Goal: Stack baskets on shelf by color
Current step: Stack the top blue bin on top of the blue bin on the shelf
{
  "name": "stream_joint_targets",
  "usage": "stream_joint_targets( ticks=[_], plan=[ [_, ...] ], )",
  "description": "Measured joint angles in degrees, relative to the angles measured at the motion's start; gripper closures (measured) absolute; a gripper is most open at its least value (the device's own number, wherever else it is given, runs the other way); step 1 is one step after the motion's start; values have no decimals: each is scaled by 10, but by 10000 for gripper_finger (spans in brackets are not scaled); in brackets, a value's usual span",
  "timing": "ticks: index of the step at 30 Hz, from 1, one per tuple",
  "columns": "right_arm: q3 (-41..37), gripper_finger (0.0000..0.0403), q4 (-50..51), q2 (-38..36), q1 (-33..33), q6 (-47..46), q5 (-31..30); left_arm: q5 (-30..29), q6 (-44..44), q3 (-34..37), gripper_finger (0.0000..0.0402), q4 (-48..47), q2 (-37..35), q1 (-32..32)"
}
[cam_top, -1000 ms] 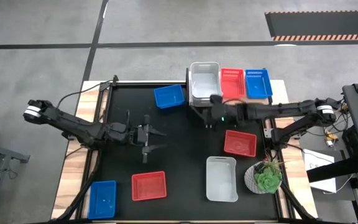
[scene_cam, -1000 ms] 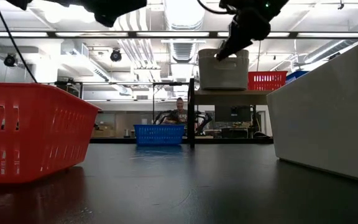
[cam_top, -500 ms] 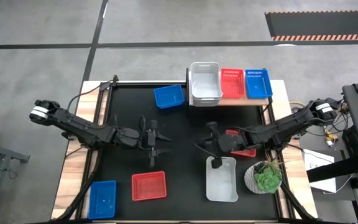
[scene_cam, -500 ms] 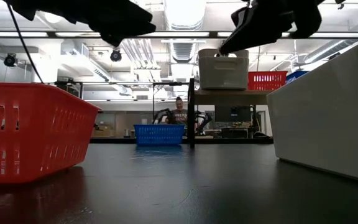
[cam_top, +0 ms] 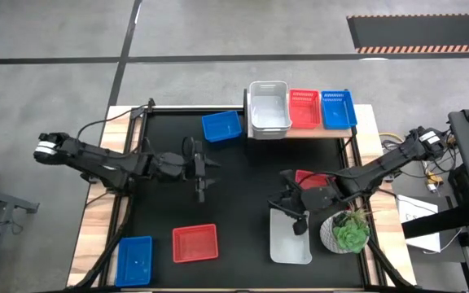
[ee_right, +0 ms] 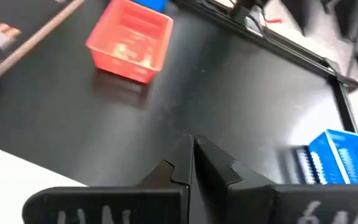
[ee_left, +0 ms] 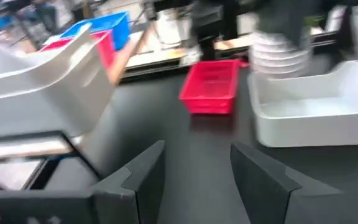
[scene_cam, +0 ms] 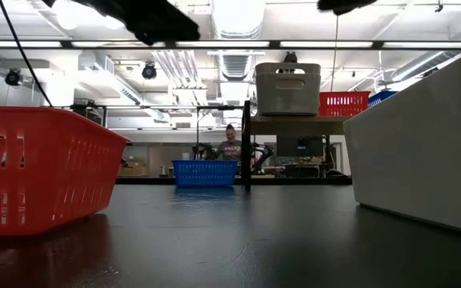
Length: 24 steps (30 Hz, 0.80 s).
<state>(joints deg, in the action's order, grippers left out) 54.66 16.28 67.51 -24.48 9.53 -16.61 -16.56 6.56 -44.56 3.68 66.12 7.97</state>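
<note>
High view count: you have eight baskets in sight, three blue, three red, two white.
Shelf: the light-wood board on a black frame [cam_top: 300, 130] at the table's far edge carries three baskets side by side: a deep white plastic bin [cam_top: 269, 108], a red slotted bin [cam_top: 304, 109] and a blue slotted bin [cam_top: 338, 109].
Blue on the table: you see two, one [cam_top: 221, 126] just left of the shelf, one [cam_top: 134, 260] at the near left corner.
Red on the table: two, one [cam_top: 195, 242] near the front left of centre, one [cam_top: 311, 178] partly hidden under the right arm.
White on the table: one long bin [cam_top: 291, 238] at front right, beside a round white pot with a green plant [cam_top: 347, 232].
Left gripper [cam_top: 201, 169]: your left pincer hovers mid-table with its fingers [ee_left: 143, 175] spread wide, holding nothing.
Right gripper [cam_top: 298, 221]: fingers pressed together, empty, above the far end of the long white bin.
</note>
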Motion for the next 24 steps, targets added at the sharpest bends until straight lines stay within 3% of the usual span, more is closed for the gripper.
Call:
stream_joint_targets(
  ticks=[7,15,20,24],
  plan=[
    [1,394,0,-3,-39,-42,1,24,0,0,237,-62,15,-101],
    [-1,394,-36,-6,-50,-24,-23,80,51,-15,237,-61,103,-234],
    [1,394,-43,-7,-56,-29,-26,195,66,-33,237,-28,167,-318],
    [-7,394,-27,-7,-57,-27,-25,208,100,-38,237,-26,222,-349]
  ],
)
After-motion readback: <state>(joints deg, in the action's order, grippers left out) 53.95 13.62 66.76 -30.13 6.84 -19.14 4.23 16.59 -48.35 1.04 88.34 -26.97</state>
